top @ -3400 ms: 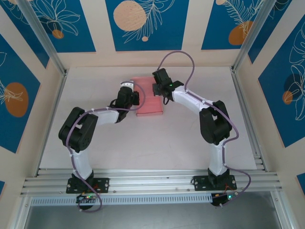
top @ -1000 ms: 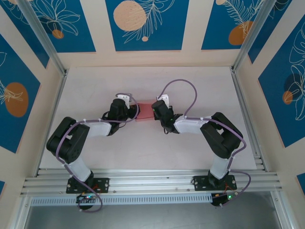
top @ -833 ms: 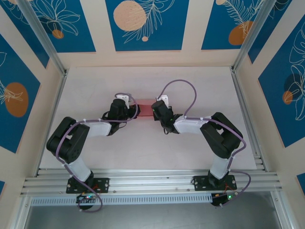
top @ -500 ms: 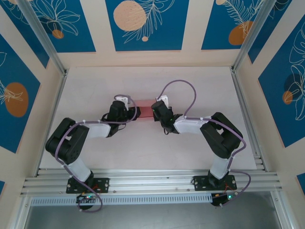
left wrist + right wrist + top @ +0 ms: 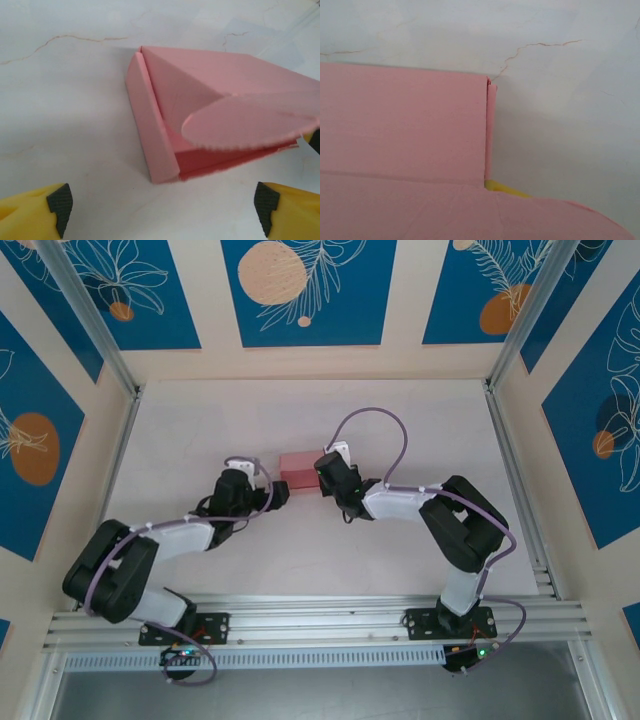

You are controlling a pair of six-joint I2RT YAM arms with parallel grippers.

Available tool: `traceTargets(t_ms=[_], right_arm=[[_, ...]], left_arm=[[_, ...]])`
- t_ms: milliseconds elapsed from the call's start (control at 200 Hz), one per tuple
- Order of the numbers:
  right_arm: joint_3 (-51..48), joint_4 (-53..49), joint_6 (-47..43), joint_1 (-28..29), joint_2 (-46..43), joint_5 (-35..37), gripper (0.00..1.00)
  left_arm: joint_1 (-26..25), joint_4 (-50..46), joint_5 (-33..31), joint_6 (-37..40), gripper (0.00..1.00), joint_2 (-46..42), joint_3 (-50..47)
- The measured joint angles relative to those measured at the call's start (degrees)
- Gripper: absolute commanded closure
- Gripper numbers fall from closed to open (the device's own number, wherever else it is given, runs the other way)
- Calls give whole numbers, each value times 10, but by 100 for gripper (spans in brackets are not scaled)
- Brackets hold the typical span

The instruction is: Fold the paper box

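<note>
Left wrist — wedge-shaped pink paper box [image 5: 190, 90]

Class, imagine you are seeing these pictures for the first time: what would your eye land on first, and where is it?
The pink paper box in the middle of the pale table stands out first, with one rounded flap lifted. The left tool hangs open just short of it, while the right tool pinches its right end.

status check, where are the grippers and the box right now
Left gripper open, short of paper box. Right gripper shut on its rounded flap. Box part-folded, one end open. Bare table between.
</note>
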Motion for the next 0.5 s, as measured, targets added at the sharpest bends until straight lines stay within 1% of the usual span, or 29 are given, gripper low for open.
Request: traceTargets(t_ms=[100,230,330,425,500], right_arm=[[4,-5,0,0,1,0,90],[7,-14,0,4,2,1,89],[7,-20,0,9,2,4,89],[7,-24,-4,14,2,9,88],[7,-28,-8,17,2,11,88]], left_arm=[[0,-35,-8,-5,1,-50,-23],[0,-121,-31,-16,1,-130,-31],[0,-190,-56,-23,7,-211,-30],[3,-252,-80,-20,8,-266,-5],[11,-290,-87,-4,8,-262,46]])
